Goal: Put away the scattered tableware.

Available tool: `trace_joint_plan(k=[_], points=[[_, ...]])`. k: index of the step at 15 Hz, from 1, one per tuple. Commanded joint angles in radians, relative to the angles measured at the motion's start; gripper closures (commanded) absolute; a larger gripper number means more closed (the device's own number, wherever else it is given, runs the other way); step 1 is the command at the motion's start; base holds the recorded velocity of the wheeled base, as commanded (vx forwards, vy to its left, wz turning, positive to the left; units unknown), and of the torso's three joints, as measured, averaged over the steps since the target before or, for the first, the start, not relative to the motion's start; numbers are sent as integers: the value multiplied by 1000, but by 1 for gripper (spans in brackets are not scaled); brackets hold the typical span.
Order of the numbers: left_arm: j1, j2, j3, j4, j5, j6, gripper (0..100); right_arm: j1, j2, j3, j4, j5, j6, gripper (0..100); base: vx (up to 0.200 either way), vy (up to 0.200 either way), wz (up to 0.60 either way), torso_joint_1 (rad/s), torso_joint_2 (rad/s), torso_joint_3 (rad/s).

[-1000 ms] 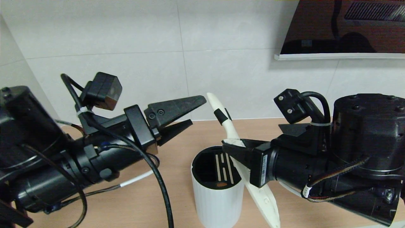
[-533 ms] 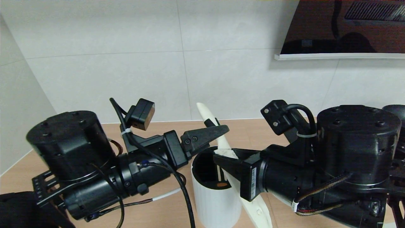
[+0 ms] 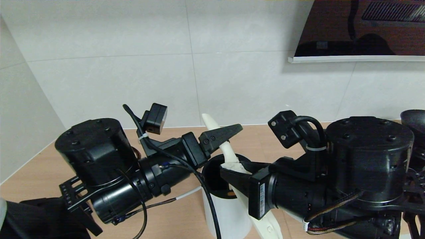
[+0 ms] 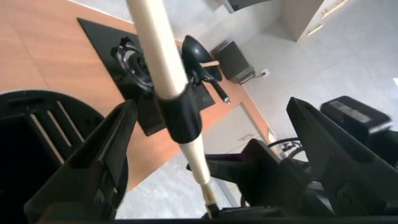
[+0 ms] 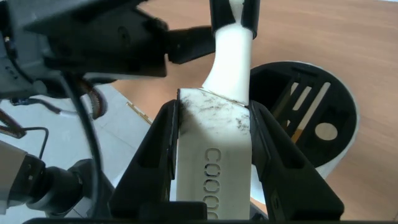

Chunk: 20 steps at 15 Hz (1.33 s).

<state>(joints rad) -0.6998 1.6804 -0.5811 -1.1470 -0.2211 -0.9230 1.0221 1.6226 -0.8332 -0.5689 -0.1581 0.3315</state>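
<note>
Clamping lettered spatula [image 5: 214,149]: right claw [image 5: 213,115].

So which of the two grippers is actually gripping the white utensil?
The right gripper: its fingers clamp the white utensil. The left gripper has its fingers open on either side of the handle, without touching.

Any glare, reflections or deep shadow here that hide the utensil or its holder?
Head view: the glossy dark panel mirrors the room and throws a shadow on the tiles below; no glare on the white utensil. Right wrist view: the inside of the holder lies in shade, its slots visible. Left wrist view: even light on the utensil handle.
</note>
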Motion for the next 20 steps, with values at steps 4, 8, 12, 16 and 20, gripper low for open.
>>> trace_joint_plan(k=[4, 8, 12, 16, 20], points=[[0, 13, 3, 0, 2, 1, 100, 1, 3, 0, 0, 0, 0, 100, 0, 0, 0, 0, 0, 0], [3, 33, -6, -2, 19, 1, 100, 1, -1, 5, 0, 0, 0, 100, 0, 0, 0, 0, 0, 0], [3, 31, -6, -2, 19, 1, 100, 1, -4, 9, 0, 0, 0, 100, 0, 0, 0, 0, 0, 0], [3, 31, -6, -2, 19, 1, 100, 1, -4, 9, 0, 0, 0, 100, 0, 0, 0, 0, 0, 0], [3, 27, -6, -2, 19, 1, 100, 1, -6, 9, 0, -1, 0, 0, 0, 0, 0, 0, 0, 0]])
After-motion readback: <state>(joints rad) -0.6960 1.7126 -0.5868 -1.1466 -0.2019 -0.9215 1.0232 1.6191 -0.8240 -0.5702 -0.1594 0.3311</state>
